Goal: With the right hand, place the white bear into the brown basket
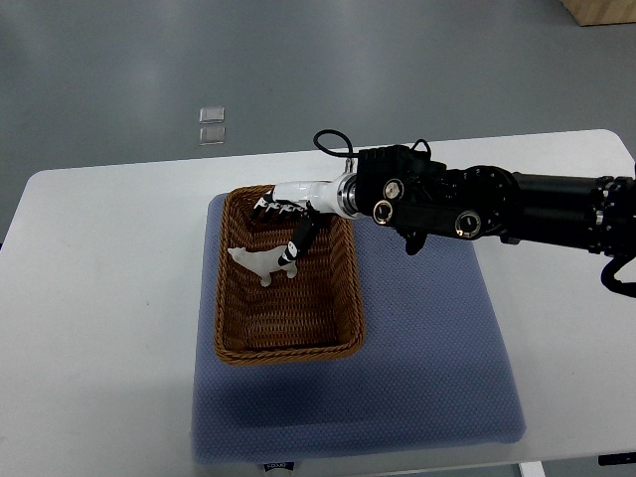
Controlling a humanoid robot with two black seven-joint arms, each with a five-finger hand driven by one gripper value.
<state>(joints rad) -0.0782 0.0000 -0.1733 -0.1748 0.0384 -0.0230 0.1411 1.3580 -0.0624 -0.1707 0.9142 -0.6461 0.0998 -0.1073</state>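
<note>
The white bear (254,262) lies on the floor of the brown wicker basket (343,288), towards its far half. My right arm enters from the picture's right edge, and my right hand (281,231) hovers over the basket's far end. Its fingers (266,207) are spread. One long finger points down and its tip sits right at the bear's right end. I cannot tell whether it touches. No finger wraps around the bear. The left arm does not show.
The basket stands on a blue-grey mat (427,348) laid on the white table (99,298). Two small pale squares (212,124) lie on the grey floor beyond the table. A wooden corner (601,10) shows at the top right.
</note>
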